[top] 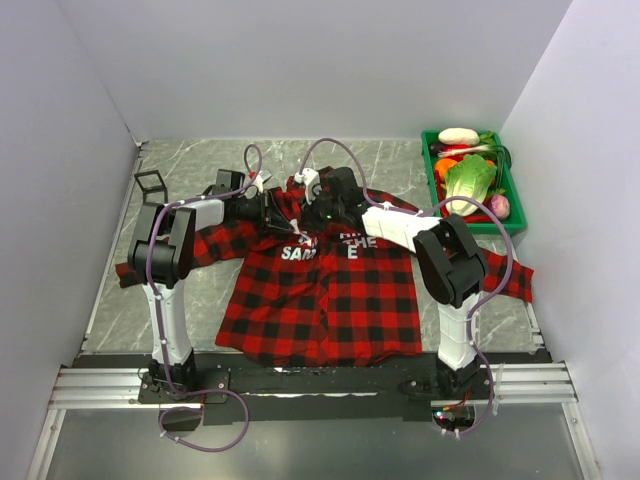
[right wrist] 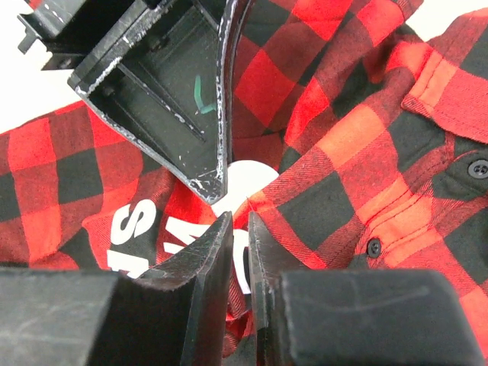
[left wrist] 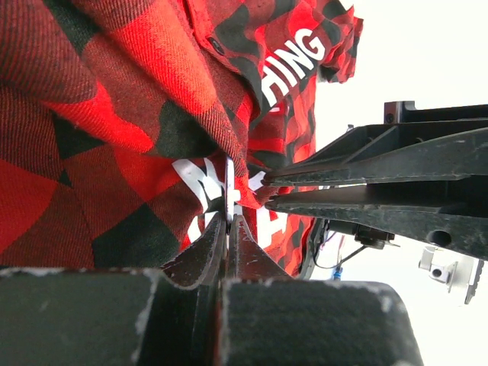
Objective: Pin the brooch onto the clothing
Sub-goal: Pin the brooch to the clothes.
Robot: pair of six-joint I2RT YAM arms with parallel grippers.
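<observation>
**A:** Overhead, what room?
**B:** The shirt [top: 320, 300] lies flat mid-frame on the grey marbled table [top: 210, 160], cuffs near both side edges. White walls [top: 300, 60] on three sides.
**A:** Left wrist?
**B:** Left gripper [left wrist: 229, 219] clenched on the brooch [left wrist: 229, 187], a thin grey sliver edge-on at centre, against rumpled plaid.
**A:** Right wrist?
**B:** Right gripper [right wrist: 239, 223] tips nearly together, lower centre. Gripping cloth or not, I can't tell.
</observation>
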